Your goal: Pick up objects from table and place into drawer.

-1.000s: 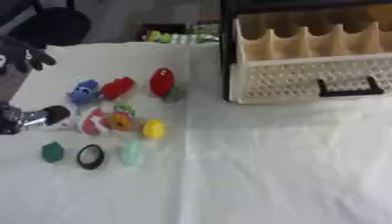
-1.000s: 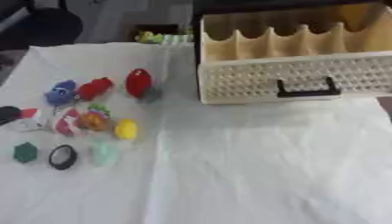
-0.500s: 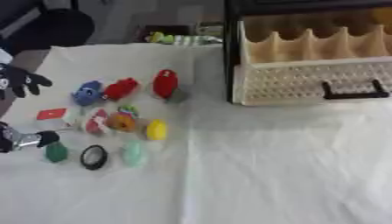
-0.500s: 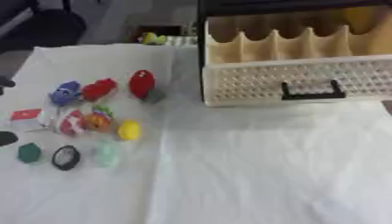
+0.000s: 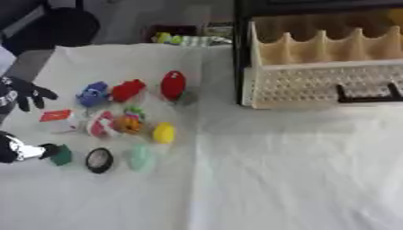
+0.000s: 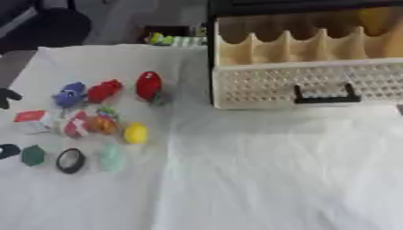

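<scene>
Toys are sitting in a cluster on the white table (image 5: 275, 179) at the left. Nearest, the left hand (image 5: 24, 150) is now lying against the dark green piece (image 5: 60, 154), having drawn back toward the table's edge; whether it is gripping, I cannot tell. Farther off, the drawer (image 5: 323, 67) is standing open, its compartments looking empty.

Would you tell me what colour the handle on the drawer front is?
The handle is black, against the cream perforated drawer front; it shows best in the right eye view.
</scene>
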Robot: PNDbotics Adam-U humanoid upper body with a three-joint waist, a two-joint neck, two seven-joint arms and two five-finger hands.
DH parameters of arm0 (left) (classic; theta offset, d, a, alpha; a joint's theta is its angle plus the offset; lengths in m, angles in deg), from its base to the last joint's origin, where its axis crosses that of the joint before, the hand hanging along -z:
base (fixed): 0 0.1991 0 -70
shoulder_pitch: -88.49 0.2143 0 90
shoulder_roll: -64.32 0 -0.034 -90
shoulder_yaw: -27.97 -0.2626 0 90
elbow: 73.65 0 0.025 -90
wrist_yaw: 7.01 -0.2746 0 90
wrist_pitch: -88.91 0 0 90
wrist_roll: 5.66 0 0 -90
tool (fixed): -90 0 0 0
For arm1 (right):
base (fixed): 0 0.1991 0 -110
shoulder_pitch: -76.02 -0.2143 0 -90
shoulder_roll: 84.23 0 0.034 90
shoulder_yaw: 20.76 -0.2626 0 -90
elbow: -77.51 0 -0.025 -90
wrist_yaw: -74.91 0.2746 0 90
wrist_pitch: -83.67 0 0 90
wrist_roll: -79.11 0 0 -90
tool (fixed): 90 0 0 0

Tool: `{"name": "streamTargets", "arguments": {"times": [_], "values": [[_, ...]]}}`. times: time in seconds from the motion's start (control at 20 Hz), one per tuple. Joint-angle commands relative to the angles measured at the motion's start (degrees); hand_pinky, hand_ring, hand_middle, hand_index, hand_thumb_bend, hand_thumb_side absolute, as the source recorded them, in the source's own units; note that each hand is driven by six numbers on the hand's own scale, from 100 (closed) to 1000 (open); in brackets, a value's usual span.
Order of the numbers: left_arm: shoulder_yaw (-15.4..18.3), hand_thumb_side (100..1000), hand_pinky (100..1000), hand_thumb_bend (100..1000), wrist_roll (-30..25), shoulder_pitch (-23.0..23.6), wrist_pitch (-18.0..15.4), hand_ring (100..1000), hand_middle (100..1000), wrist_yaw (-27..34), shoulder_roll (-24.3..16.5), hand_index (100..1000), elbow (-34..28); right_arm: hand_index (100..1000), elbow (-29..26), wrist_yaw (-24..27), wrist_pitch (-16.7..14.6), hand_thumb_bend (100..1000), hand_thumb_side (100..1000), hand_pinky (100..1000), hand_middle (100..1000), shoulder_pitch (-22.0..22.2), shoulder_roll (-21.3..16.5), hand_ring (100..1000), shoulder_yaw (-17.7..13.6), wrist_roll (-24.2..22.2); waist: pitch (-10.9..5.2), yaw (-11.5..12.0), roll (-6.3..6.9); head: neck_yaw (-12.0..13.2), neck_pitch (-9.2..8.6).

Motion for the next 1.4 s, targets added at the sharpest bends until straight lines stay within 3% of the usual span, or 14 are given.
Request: {"name": "streamTargets", "arguments": {"times": [0.05, 0.4, 1.4], "values": [[0.0, 542, 571, 574, -0.2, -0.8, 0.5, 669, 674, -1.4, -2.0, 840, 1.1, 751, -0.6, 0.5, 0.0, 444, 1000, 376, 360, -0.3, -0.8, 390, -1.0, 0.4, -0.93, -0.1, -0.14, 0.3, -0.79], [-1.0, 549, 555, 585, 0.0, -2.0, 0.4, 651, 649, -4.5, -0.8, 794, 5.3, 749, -0.6, 0.6, 0.0, 439, 1000, 377, 360, 0.0, -0.6, 390, -1.2, 0.7, -0.78, -0.4, -0.24, 0.4, -1.01], [-3.6, 543, 530, 547, 1.2, -3.9, -0.5, 624, 624, -4.4, 2.9, 791, 12.3, 744, -0.6, 1.1, 0.9, 430, 1000, 381, 360, 1.0, 1.0, 390, -2.1, 1.6, -0.39, -1.2, -0.49, 1.2, -1.11]]}}
